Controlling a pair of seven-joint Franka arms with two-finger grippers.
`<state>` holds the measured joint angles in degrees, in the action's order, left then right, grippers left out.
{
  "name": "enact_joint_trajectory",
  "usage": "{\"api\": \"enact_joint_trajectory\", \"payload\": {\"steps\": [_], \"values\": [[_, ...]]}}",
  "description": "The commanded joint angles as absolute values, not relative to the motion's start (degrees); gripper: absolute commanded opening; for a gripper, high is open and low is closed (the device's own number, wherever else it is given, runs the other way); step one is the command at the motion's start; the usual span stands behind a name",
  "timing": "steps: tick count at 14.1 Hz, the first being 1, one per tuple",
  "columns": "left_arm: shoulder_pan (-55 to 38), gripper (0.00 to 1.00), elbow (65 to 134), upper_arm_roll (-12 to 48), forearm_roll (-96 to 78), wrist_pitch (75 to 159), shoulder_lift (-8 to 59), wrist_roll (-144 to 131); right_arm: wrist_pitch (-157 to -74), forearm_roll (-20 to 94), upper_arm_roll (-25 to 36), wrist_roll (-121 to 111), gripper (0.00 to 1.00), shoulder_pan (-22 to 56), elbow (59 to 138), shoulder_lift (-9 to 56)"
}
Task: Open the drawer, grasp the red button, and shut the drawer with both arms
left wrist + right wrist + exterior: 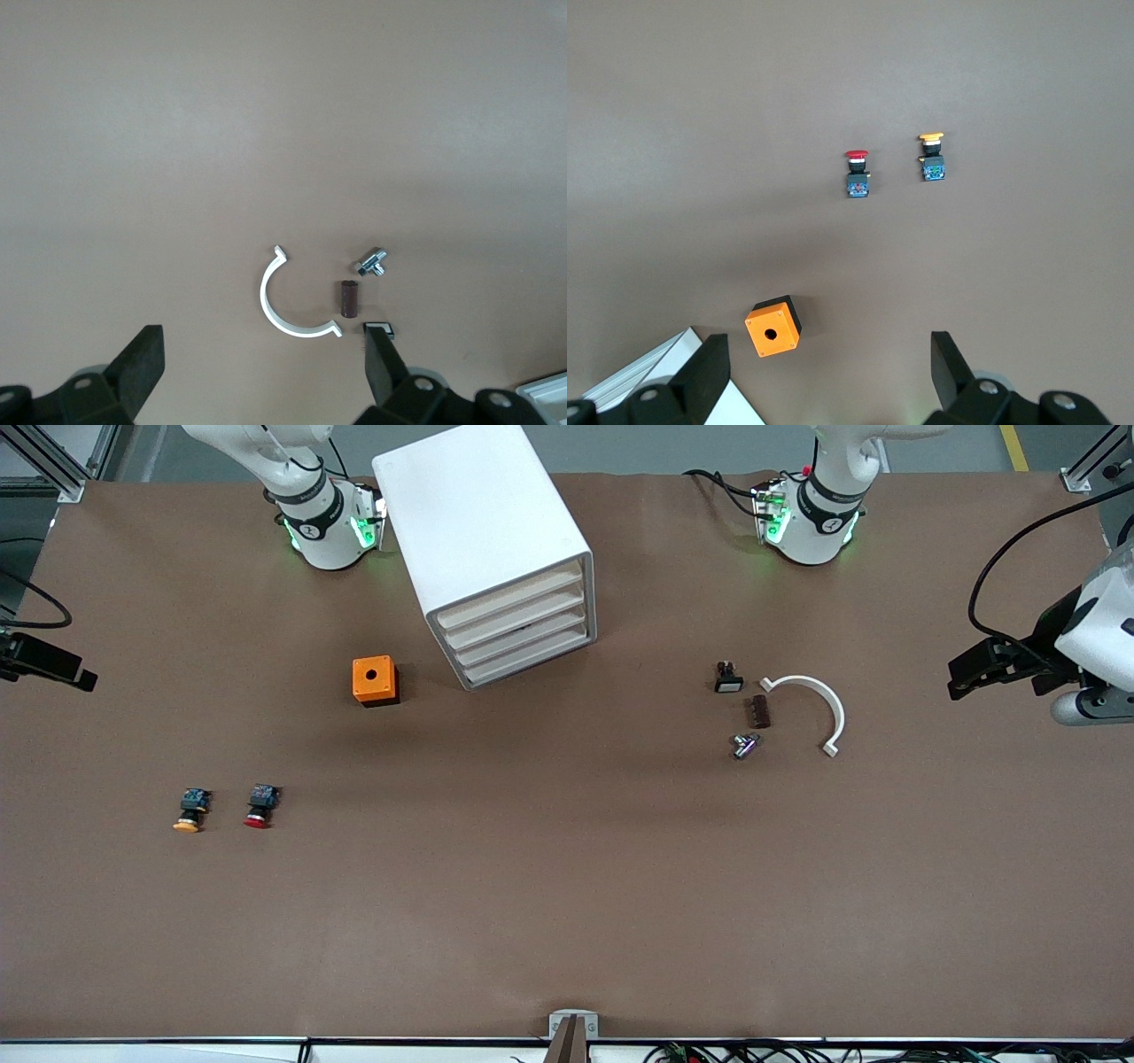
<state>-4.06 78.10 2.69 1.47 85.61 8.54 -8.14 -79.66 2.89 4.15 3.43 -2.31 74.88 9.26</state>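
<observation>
Red-capped push button (pixel 259 807) lain on the brown worktop (pixel 532 886) beside an orange-yellow-capped twin (pixel 190 811), white four-drawer cabinet (pixel 496 558) shut, fully shown only from the front, left tool (pixel 266 372) and right tool (pixel 828 372) seen spread wide and empty in wrist views.

button (pixel 259 806) red cap | cabinet (pixel 489 549) white | cube (pixel 375 680) orange

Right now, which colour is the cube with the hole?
Orange cube, with a darker underside; the right wrist view shows it best.
</observation>
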Motion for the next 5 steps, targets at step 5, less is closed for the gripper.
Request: {"api": "enact_joint_trajectory", "payload": {"steps": [5], "values": [[-2.8, 1.0, 78.8, 3.1, 0.3, 84.6, 7.4, -7.7, -79.5, 2.5, 3.3, 3.7, 1.0, -4.3, 74.4, 9.4]]}}
